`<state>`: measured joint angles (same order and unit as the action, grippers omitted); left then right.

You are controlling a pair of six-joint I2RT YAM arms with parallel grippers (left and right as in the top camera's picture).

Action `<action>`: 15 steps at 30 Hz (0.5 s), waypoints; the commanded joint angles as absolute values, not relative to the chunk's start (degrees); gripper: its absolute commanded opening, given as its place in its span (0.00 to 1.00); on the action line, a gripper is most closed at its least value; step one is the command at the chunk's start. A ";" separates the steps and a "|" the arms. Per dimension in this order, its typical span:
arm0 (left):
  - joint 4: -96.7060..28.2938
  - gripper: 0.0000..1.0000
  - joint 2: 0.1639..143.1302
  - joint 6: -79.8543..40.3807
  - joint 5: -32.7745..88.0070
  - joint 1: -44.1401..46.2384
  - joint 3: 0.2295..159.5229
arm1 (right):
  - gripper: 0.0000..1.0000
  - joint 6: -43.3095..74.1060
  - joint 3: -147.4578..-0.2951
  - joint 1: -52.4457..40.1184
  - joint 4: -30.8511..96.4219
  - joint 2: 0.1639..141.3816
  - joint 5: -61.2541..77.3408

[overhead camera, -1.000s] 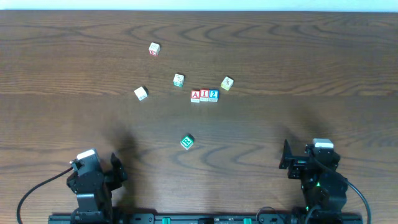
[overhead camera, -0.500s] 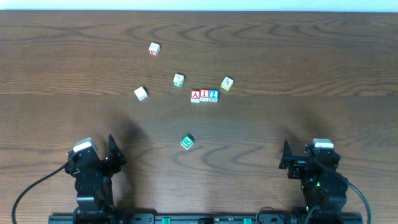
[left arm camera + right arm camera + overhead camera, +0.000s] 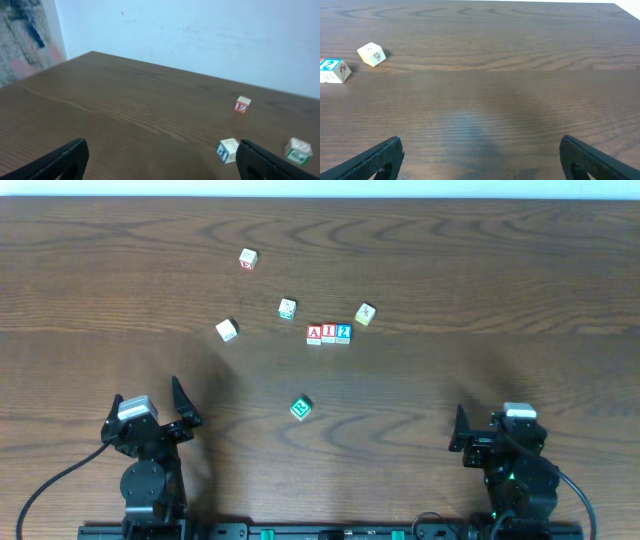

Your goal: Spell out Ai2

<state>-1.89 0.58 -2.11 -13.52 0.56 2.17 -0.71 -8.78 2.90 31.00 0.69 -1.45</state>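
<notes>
The table (image 3: pixel 520 300) shows open wood along its 3 and 9 o'clock sides and before both arms at the 5 and 7 o'clock edge, where the left gripper (image 3: pixel 160 162) and right gripper (image 3: pixel 480 157) are each spread wide, holding nothing. Near the centre the A block (image 3: pixel 314 334), I block (image 3: pixel 329 333) and 2 block (image 3: pixel 344 333) stand touching in a row, A and I in red, 2 in blue. Apart from the row lie a yellow block (image 3: pixel 365 314) at its 1 o'clock, a pale block (image 3: pixel 287 308) at 10, a white block (image 3: pixel 227 330) at 9, a red-marked block (image 3: pixel 248 258) farther at 11 and a green block (image 3: pixel 300 408) at 7, its mark unreadable.
</notes>
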 commanded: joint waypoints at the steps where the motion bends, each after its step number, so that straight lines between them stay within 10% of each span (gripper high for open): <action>1: -3.16 0.95 0.25 3.77 -13.91 0.78 0.25 | 0.99 -1.34 -8.34 3.31 31.20 0.32 -1.43; 15: -3.18 0.95 0.25 3.68 -10.04 0.78 0.27 | 0.99 -1.34 -8.34 3.31 31.22 0.32 -1.45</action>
<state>-2.00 0.58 2.98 -10.90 0.56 2.17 -0.71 -8.78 2.90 30.98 0.69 -1.45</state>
